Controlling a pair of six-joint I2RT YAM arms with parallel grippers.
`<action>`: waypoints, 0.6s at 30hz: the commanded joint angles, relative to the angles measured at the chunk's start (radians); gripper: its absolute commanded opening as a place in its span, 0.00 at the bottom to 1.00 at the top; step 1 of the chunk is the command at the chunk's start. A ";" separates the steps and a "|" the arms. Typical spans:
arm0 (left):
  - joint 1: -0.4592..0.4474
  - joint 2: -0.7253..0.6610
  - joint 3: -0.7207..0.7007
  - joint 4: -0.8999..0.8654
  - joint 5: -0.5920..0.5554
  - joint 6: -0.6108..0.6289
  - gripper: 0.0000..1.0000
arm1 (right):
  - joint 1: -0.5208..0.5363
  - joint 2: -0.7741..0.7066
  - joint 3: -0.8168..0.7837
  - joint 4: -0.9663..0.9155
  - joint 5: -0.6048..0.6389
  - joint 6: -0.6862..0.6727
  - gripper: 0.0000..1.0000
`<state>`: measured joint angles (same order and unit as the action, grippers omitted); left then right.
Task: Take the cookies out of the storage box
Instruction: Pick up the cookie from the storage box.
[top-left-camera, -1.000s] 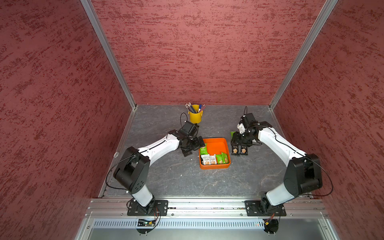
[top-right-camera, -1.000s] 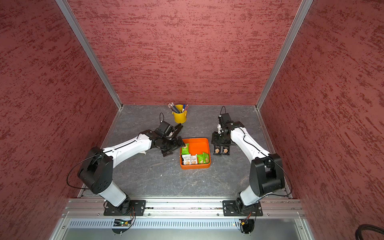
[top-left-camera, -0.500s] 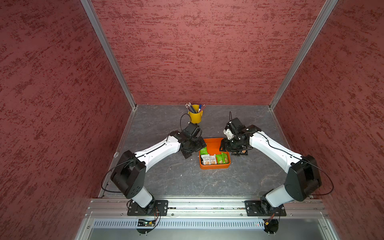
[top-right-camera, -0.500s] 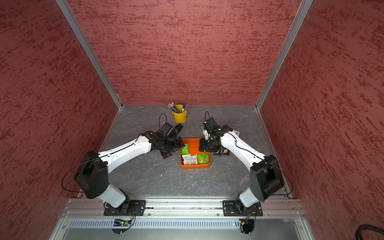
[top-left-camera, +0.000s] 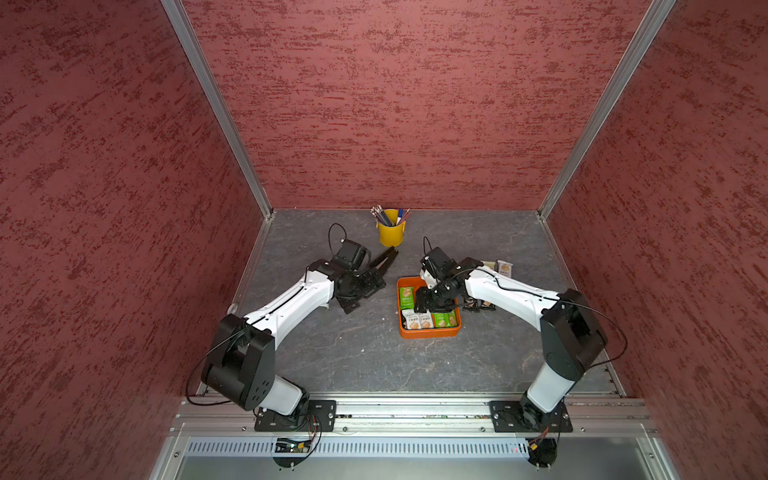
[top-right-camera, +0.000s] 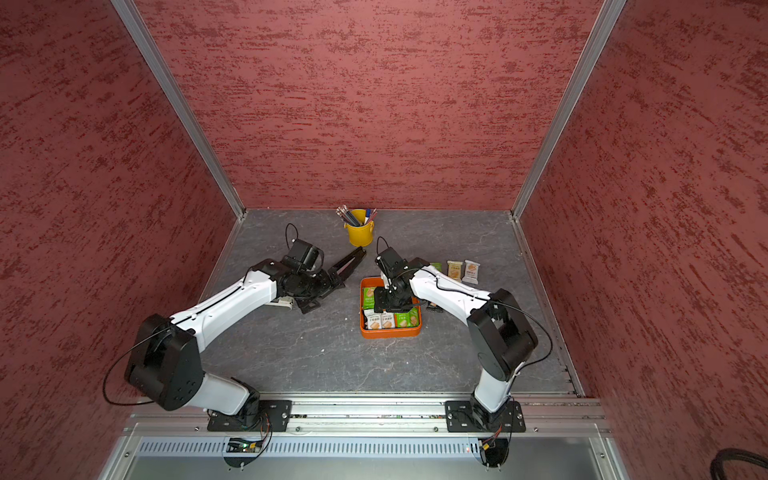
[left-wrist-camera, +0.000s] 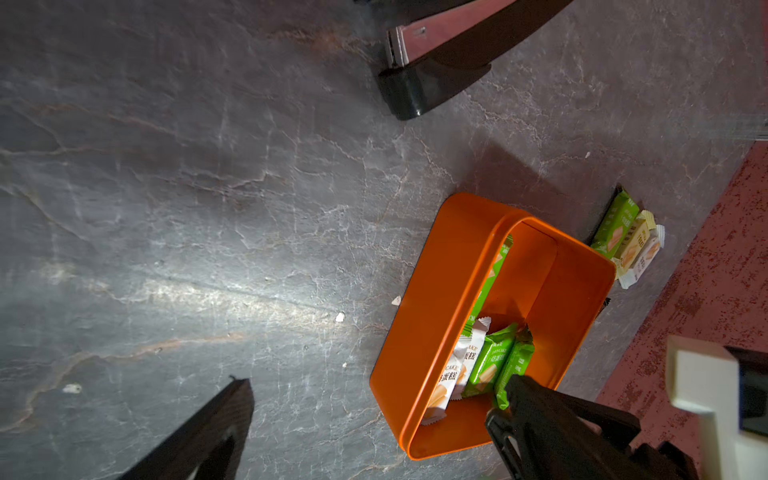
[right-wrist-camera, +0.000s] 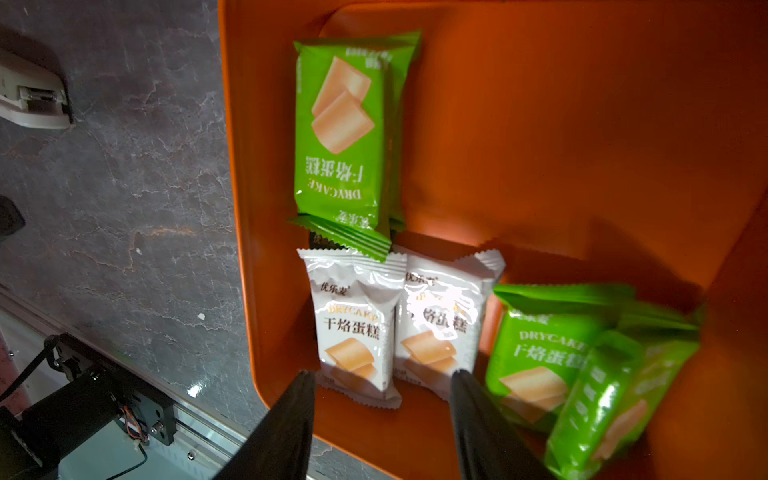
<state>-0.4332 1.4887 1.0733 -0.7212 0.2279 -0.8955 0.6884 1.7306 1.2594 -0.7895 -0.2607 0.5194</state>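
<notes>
The orange storage box (top-left-camera: 430, 336) sits mid-table with cookies in it. A green packet (right-wrist-camera: 336, 133) lies along one wall, with two white packets (right-wrist-camera: 353, 328) and two green ones (right-wrist-camera: 536, 357) in a row at the front. My right gripper (right-wrist-camera: 382, 374) hovers open just over the white packets, with nothing between its fingers. More cookies (top-left-camera: 504, 268) lie on the table behind and right of the box. Dark packets (top-left-camera: 478, 305) are half hidden under my right arm. My left gripper (top-left-camera: 365, 296) stands wide open and empty left of the box. Both of its fingers (left-wrist-camera: 224, 415) show in the left wrist view.
A yellow pen bucket (top-left-camera: 390, 235) stands at the back. A black folded tool (top-left-camera: 384, 259) lies between it and my left gripper. A white stapler-like object (top-right-camera: 282, 303) lies under my left arm. Red walls close three sides, and a metal rail runs along the front.
My right arm has swung left from the packets on the table to over the box. My left gripper has drawn back a little from the box's left side.
</notes>
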 joint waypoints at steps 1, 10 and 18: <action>0.022 0.030 0.028 -0.022 0.050 0.088 1.00 | 0.037 0.006 0.022 0.006 0.031 0.046 0.58; 0.088 0.037 0.017 -0.031 0.098 0.148 1.00 | 0.105 0.096 0.062 0.013 0.090 0.112 0.65; 0.123 0.005 0.011 -0.067 0.108 0.193 1.00 | 0.140 0.179 0.117 -0.030 0.192 0.153 0.64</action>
<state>-0.3233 1.5257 1.0809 -0.7643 0.3199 -0.7414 0.8131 1.8935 1.3464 -0.7982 -0.1425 0.6407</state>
